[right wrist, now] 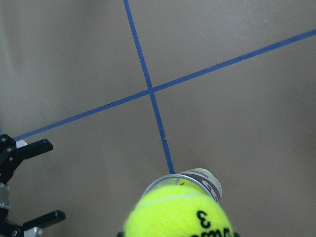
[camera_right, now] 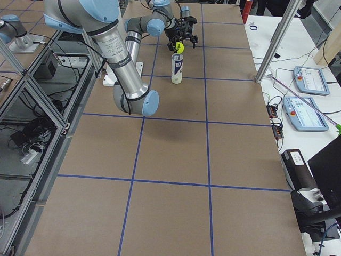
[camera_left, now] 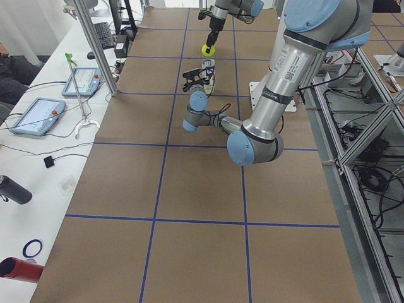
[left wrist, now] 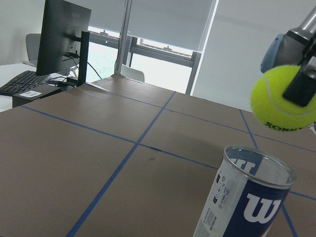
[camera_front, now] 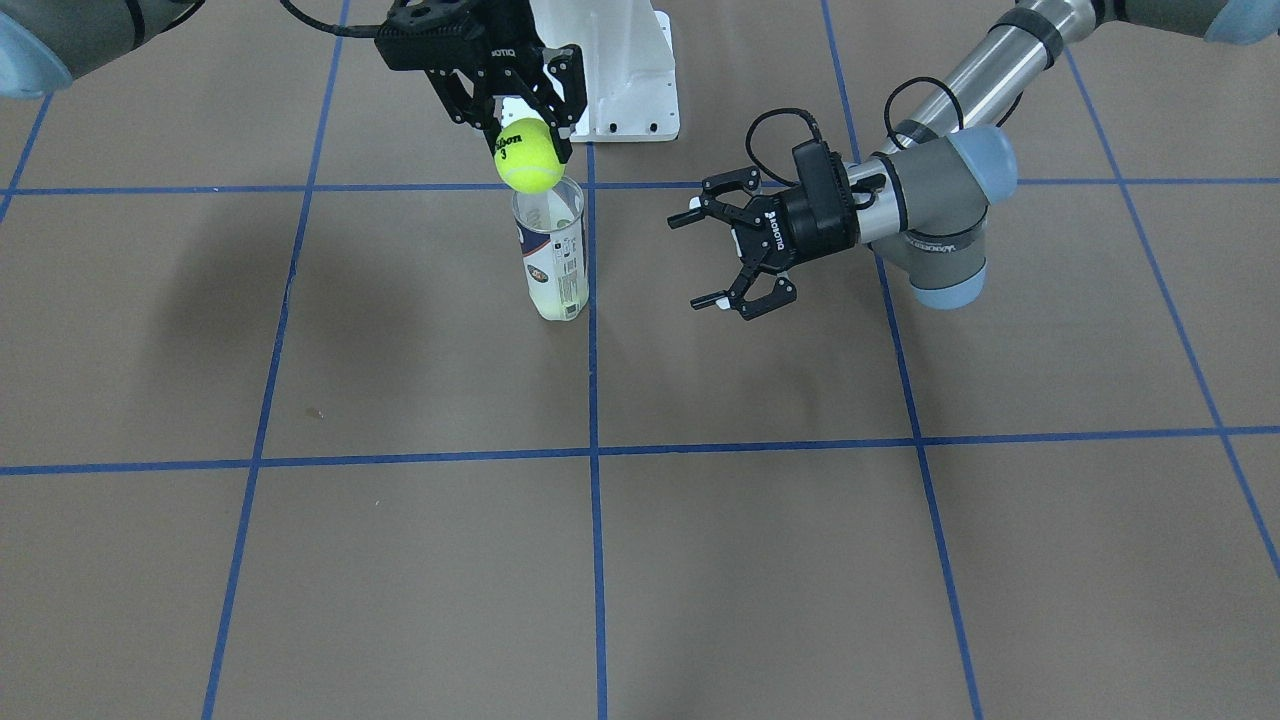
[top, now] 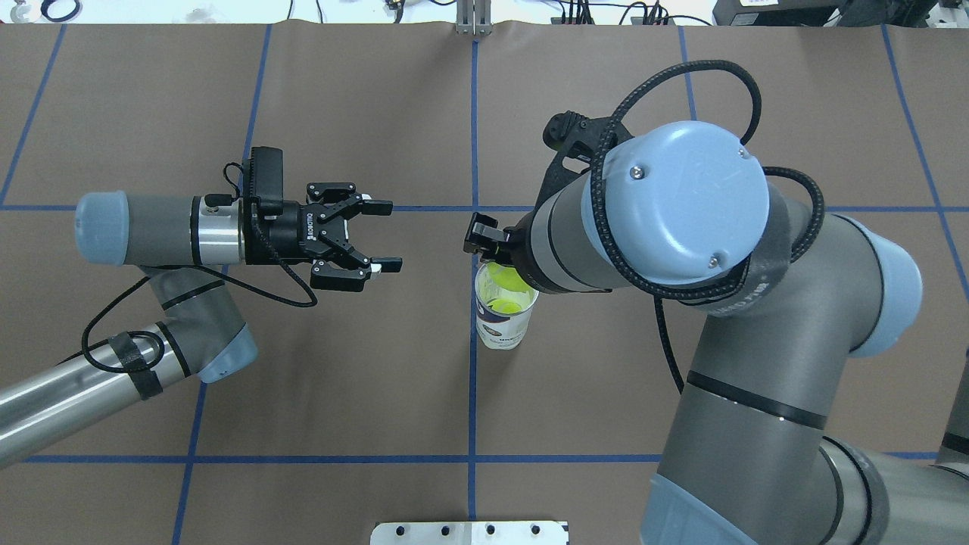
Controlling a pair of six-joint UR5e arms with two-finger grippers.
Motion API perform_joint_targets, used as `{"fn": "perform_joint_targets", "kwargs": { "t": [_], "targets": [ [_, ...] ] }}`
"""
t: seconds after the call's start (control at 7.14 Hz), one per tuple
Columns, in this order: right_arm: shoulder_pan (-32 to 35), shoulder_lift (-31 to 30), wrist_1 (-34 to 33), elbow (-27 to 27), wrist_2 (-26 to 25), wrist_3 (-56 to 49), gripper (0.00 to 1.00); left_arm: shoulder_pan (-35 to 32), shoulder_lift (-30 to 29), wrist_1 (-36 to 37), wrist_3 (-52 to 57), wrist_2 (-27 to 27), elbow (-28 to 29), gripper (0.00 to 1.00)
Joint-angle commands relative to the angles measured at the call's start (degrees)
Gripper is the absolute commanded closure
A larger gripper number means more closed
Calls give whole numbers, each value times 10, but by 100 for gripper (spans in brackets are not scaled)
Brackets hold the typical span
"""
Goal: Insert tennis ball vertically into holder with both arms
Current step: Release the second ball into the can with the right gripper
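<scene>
Yellow felt of the tennis ball [camera_front: 528,155] is seen clamped in the right gripper [camera_front: 527,135], just above the open mouth of the holder [camera_front: 552,262] and a little off its centre. The holder is stood upright on the table, long axis vertical, almost straight below that gripper. The left gripper [camera_front: 697,260] is held spread and empty, beside the holder and apart from it.

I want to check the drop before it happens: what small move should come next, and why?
Probably line the right pincer's ball up over the can's mouth and let it drop in. The left pincer is open and apart from the can, which stands upright with nothing holding it, while the right pincer grips the tennis ball just above the can's open mouth.
</scene>
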Motion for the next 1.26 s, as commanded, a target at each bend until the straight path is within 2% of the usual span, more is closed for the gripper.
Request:
{"fn": "perform_joint_targets", "kwargs": {
  "t": [0.0, 0.14, 0.28, 0.42, 0.98, 1.12],
  "targets": [
    [0, 7, 0, -12, -8, -1, 25, 1, -1, 0, 0, 0, 0, 1],
    [-2, 5, -1, -12, -8, -1, 16, 1, -1, -1, 1, 0, 0, 1],
    [-3, 3, -1, -11, -8, -1, 15, 1, -1, -1, 0, 0, 0, 1],
    [-4, 3, -1, -11, -8, 0, 1, 1, -1, -1, 1, 0, 1, 1],
    [-3, 5, -2, -1, -4, -5, 1, 0, 2, -1, 0, 0, 0, 1],
    [29, 0, -3, 0, 4, -41, 1, -2, 3, 1, -1, -2, -1, 1]
  ]
}}
